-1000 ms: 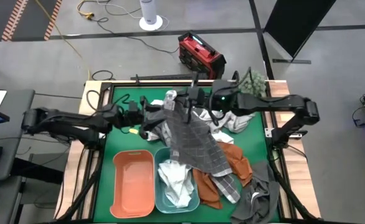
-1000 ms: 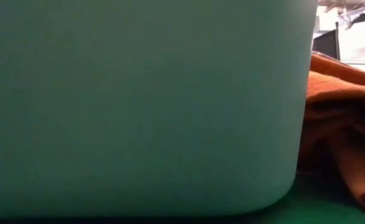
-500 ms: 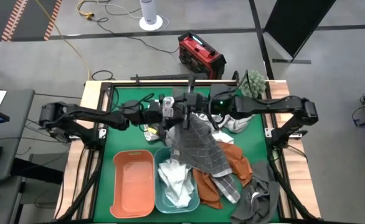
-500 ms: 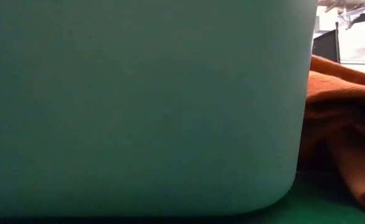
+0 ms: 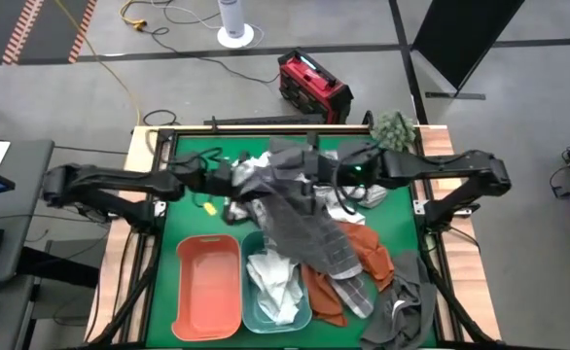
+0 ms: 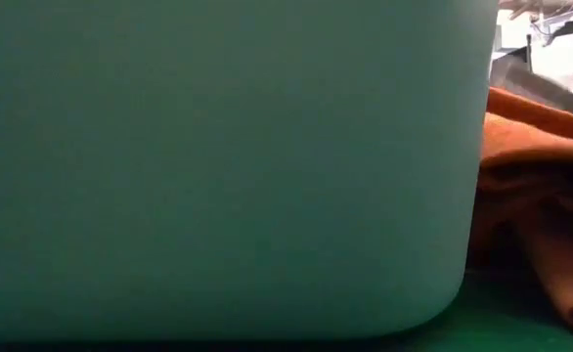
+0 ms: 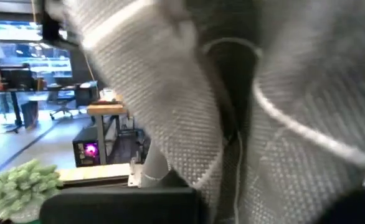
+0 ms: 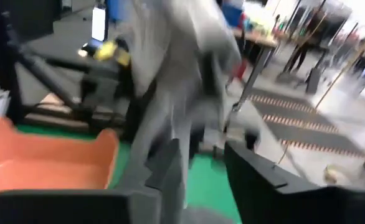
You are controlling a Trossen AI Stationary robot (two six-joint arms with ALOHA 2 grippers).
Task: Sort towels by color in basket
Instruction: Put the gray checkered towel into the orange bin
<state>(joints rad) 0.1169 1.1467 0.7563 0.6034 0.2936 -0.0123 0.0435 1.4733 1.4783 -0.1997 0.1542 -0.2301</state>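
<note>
Handover: the grey plaid towel (image 5: 300, 209) hangs between the two arms over the far middle of the green tabletop (image 5: 183, 199), its lower end draped on the towel pile.
Left pincer (image 5: 249, 181): a second ago it stood wide and short of the cloth; it is now clamped shut on the upper corner of the grey plaid towel, whose weave fills the left wrist view.
Right pincer (image 5: 316, 181): a second ago it was closed on the same towel; now its jaws are part way apart and the cloth looks to be slipping free, though whether it has let go fully cannot be told.
Meaning: the towel seems to be changing hands from right to left, so the left arm looks set to carry it.
Baskets: the orange basket (image 5: 208, 284) is bare inside; the pale teal basket (image 5: 253, 313) beside it holds a white towel (image 5: 275, 280).
Left to sort: rust-orange towels (image 5: 368, 255) and dark grey towels (image 5: 407, 301) lie heaped on the right of the tabletop.
Risk: the trailing end may drag neighbouring cloths along.
</note>
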